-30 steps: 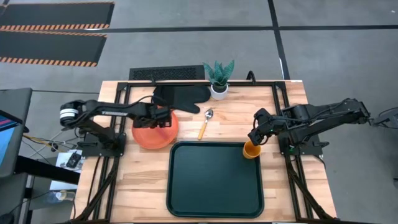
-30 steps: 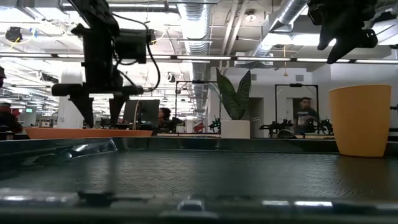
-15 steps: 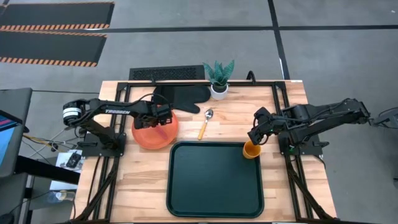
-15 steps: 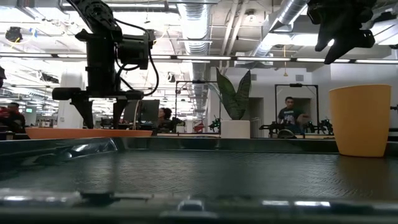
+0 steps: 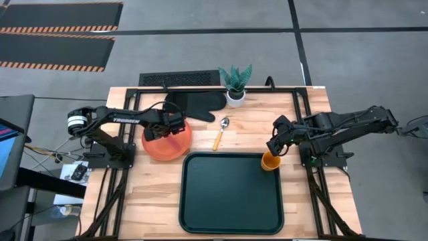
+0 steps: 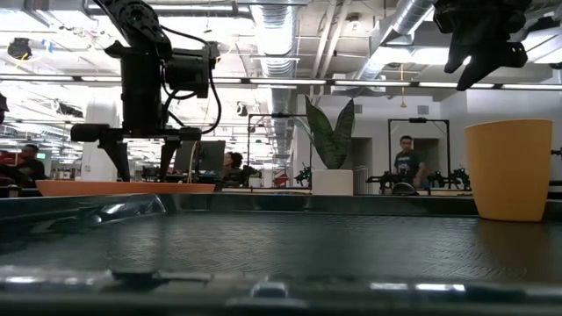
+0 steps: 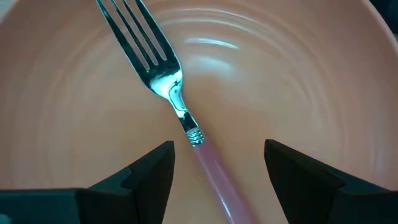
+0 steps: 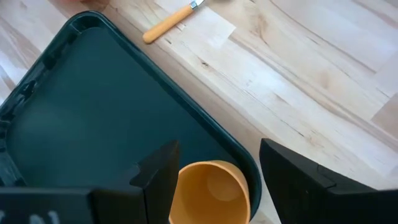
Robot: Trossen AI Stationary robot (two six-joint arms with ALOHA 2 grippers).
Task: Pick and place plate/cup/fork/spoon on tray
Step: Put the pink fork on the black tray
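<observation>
Left gripper (image 7: 214, 171) lowered since before, fingers spread over fork (image 7: 163, 87) lying in plate (image 5: 166, 140).
Right gripper (image 5: 275, 145) spread above cup (image 5: 270, 161) on tray (image 5: 231, 194).

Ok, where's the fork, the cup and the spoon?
fork (image 7: 163, 78): left wrist view, on the shiny neck just below the tines, lying in the plate.
cup (image 8: 209, 190): right wrist view, inside its open mouth.
spoon (image 5: 220, 135): high view, on the handle, lying on the table.

Black oven mitt (image 5: 194, 105), white potted plant (image 5: 235, 86), wooden table (image 5: 154, 194)
</observation>
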